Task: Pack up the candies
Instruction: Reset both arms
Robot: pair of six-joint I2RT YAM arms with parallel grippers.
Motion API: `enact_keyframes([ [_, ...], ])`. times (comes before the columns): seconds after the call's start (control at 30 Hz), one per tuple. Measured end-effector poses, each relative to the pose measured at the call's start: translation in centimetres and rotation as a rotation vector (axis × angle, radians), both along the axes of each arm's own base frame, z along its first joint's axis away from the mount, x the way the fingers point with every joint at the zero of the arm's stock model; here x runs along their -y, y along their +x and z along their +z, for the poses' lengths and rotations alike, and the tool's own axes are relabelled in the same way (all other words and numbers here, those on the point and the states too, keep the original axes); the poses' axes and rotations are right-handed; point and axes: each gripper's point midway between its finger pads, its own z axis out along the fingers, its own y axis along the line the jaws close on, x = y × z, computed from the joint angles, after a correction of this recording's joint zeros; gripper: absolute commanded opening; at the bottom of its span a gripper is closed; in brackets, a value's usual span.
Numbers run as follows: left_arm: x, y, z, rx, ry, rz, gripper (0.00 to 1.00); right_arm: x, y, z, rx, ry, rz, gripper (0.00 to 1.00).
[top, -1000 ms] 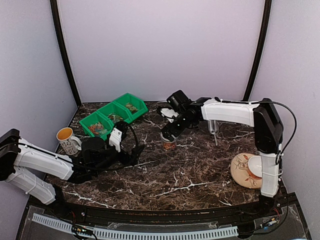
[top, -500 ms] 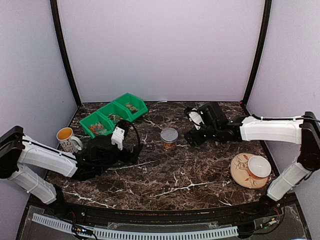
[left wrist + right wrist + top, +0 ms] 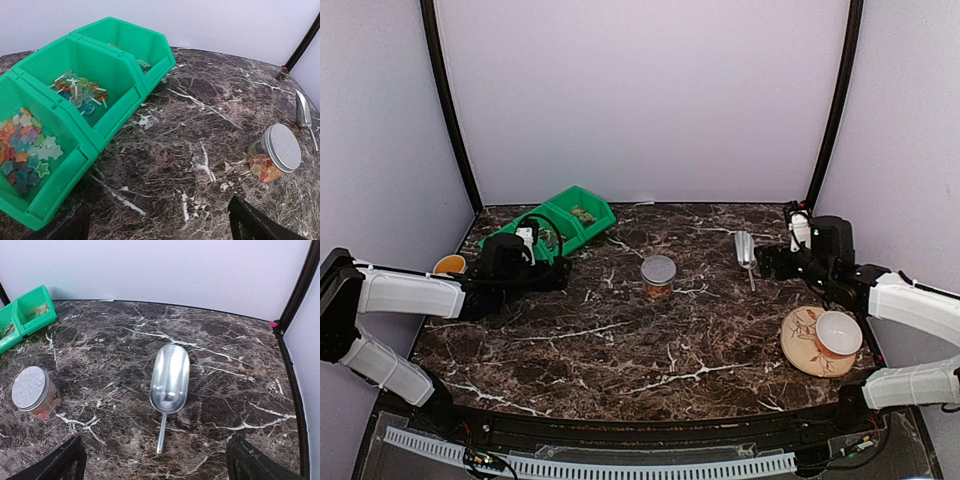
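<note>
Right arm: since a second ago it has left the jar (image 3: 658,277) in the middle of the table (image 3: 650,360) and swung back to the right side; we now see the right gripper (image 3: 768,262) near the scoop (image 3: 169,380), not touching it.
Left arm: it has moved too, from the front left up toward the green bins (image 3: 115,117), where the left gripper (image 3: 563,273) sits just beside them.
Grippers: both are spread wide and carry nothing.
Jar: upright, alone at mid-table, its metal lid (image 3: 282,147) on top.
Candies: we see some behind the jar's glass (image 3: 262,167); many more lie loose in the nearest bin (image 3: 25,150), with other sweets in the middle one (image 3: 80,92).
Scoop: it lies flat on the marble, bowl up and empty, well apart from the jar.
Done: by our reading the jar is filled in part and capped, and the tool is set down.
Left: little, we judge, unless a second container is meant; we see none, and the bins are far from emptied.
Bystanders: a mug (image 3: 448,264) at the left and a plate (image 3: 798,350) with a cup (image 3: 838,330) at the right.
</note>
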Motion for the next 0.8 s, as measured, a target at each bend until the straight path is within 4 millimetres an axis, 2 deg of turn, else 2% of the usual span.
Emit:
enact_keyframes([
  [0.07,-1.1,0.2,0.0,-0.020,-0.005,0.036,0.99,1.6,-0.5,0.4,0.020,0.021,-0.040,0.98],
  [0.17,-3.0,0.3,0.7,-0.034,-0.009,0.094,0.99,2.7,-1.2,1.1,0.038,0.034,-0.063,0.98],
  [0.37,-5.2,-0.4,4.6,0.015,-0.046,0.143,0.99,3.8,-2.9,2.8,0.063,0.064,-0.086,0.98],
  [0.53,-6.2,-2.2,7.4,0.049,-0.024,0.124,0.99,4.6,-4.5,3.7,0.050,0.049,-0.087,0.98],
  [0.8,-8.2,-5.8,10.7,0.111,0.032,0.092,0.99,5.5,-5.8,4.8,0.060,0.035,-0.099,0.97],
])
